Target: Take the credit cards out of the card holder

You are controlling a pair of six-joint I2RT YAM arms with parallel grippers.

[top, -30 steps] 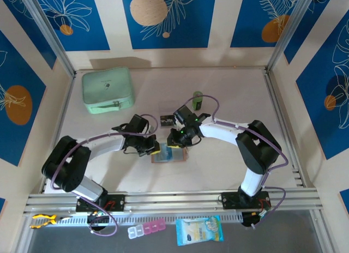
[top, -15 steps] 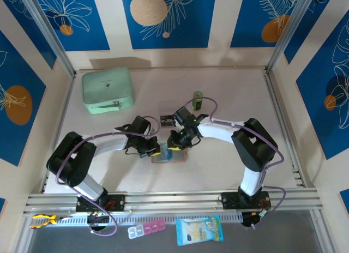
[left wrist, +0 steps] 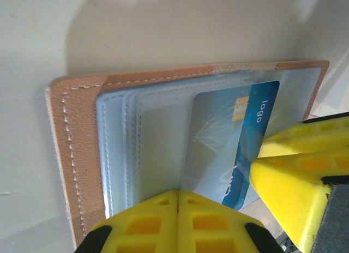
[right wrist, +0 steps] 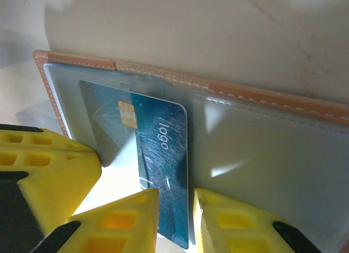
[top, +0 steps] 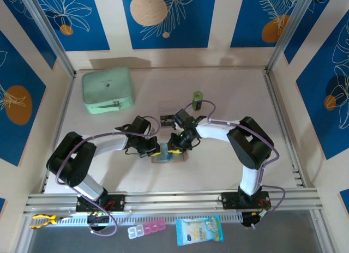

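The tan card holder (top: 179, 157) lies open on the table between both arms, its leather edge (left wrist: 71, 155) and clear pockets (right wrist: 262, 155) facing up. A blue credit card (right wrist: 163, 149) marked "logo" sticks halfway out of a pocket (left wrist: 256, 127). My right gripper (right wrist: 175, 196) is part open around the card's free end, one finger on each side (top: 176, 146). Its yellow fingers (left wrist: 297, 179) cover the card's corner in the left wrist view. My left gripper (left wrist: 178, 196) is shut, its tips pressing down on the pockets (top: 154, 150). A dark card (top: 166, 120) lies on the table behind the grippers.
A mint-green zip case (top: 107, 89) sits at the back left. A small green cylinder (top: 198, 99) stands behind the right arm. A metal rail (top: 174, 199) runs along the near edge, with a pill box (top: 146, 229) and a blue packet (top: 199, 230) below it.
The right arm's elbow has swung left and its gripper has shifted slightly over the card holder. The left gripper stays pressed on the pockets.
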